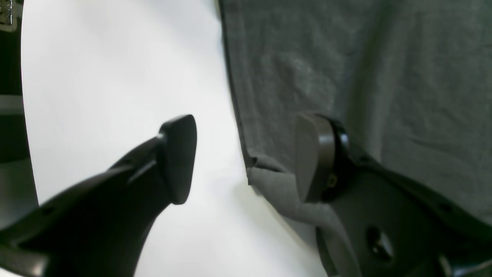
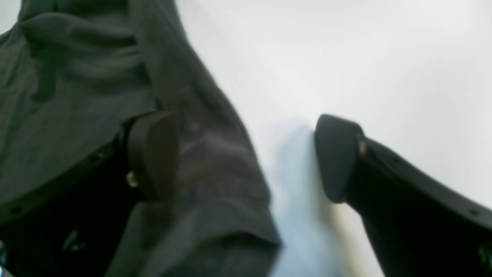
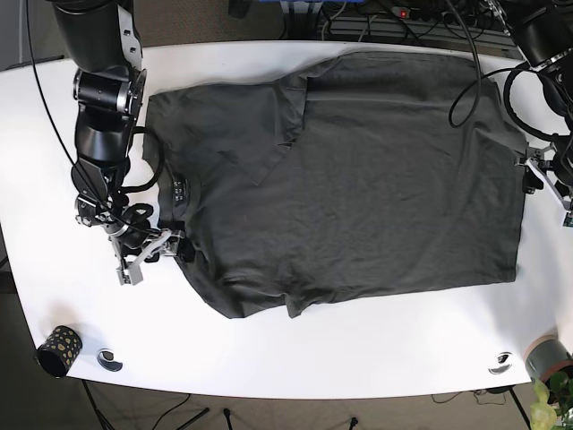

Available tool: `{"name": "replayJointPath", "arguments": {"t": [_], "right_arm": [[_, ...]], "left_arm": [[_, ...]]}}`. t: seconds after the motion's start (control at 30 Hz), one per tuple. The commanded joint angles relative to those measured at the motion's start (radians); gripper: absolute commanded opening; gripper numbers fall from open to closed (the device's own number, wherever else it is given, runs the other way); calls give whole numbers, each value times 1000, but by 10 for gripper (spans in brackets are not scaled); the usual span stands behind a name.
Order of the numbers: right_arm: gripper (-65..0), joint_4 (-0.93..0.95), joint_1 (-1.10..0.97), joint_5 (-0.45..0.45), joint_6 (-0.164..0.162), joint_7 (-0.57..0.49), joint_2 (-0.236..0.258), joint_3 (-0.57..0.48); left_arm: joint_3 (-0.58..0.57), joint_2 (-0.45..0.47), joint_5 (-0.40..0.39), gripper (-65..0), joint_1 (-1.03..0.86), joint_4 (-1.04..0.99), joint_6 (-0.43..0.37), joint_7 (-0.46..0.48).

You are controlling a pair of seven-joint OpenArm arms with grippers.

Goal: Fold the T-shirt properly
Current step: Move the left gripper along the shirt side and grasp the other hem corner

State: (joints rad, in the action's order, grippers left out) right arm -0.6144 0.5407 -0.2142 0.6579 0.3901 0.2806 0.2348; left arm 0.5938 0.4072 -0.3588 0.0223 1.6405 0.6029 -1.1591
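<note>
T-shirt (image 3: 358, 188): dark grey, spread nearly flat across the white table (image 3: 376, 358), collar toward my right arm, hem toward my left; one sleeve is already folded in over the chest near the edge closest to me.

My right gripper (image 2: 246, 157): jaws wide apart and holding nothing. One finger (image 2: 153, 154) lies over the cloth at the shoulder and far sleeve, the other rests over bare table just beside the fabric edge.

My left gripper (image 1: 246, 157): only part open and empty. One finger (image 1: 315, 157) sits on the shirt near the middle of the hem, the other over bare table, with the hem edge running between them.

Step in hand: I judge this as lining up both grasps on the shirt's edge, before any lift.

Next move: probably close each pair of fingers on its edge, catching both layers, then lift evenly so the cloth does not bunch.
</note>
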Motion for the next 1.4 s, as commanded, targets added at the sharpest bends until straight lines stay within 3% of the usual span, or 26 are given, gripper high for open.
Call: {"name": "replayJointPath", "arguments": {"t": [0.0, 0.27, 0.33, 0.57, 0.73, 0.9, 1.37], "right_arm": [[-125, -14, 25, -11, 12, -1, 1, 1], [-130, -14, 20, -11, 10, -1, -25, -1], [-166, -14, 20, -11, 10, -1, -28, -1], [-380, -17, 20, -20, 10, -3, -30, -119], [-488, -17, 20, -21, 10, -4, -30, -111], [-645, -17, 20, -12, 10, -7, -27, -117], [-650, -19, 22, -20, 12, -9, -24, -113]], "left_arm": [[5, 22, -6, -282, 15, 17, -1, 15], [1, 23, -3, -279, 52, 13, -7, 44], [-2, 23, 17, -278, 84, 4, -19, 58], [-73, 22, 145, -278, 258, -239, -99, 113], [-84, 22, 191, -271, 359, -451, -108, 206], [-137, 26, 217, -140, 459, -693, -150, 328], [-139, 66, 217, -131, 562, -1075, -179, 549]]}}
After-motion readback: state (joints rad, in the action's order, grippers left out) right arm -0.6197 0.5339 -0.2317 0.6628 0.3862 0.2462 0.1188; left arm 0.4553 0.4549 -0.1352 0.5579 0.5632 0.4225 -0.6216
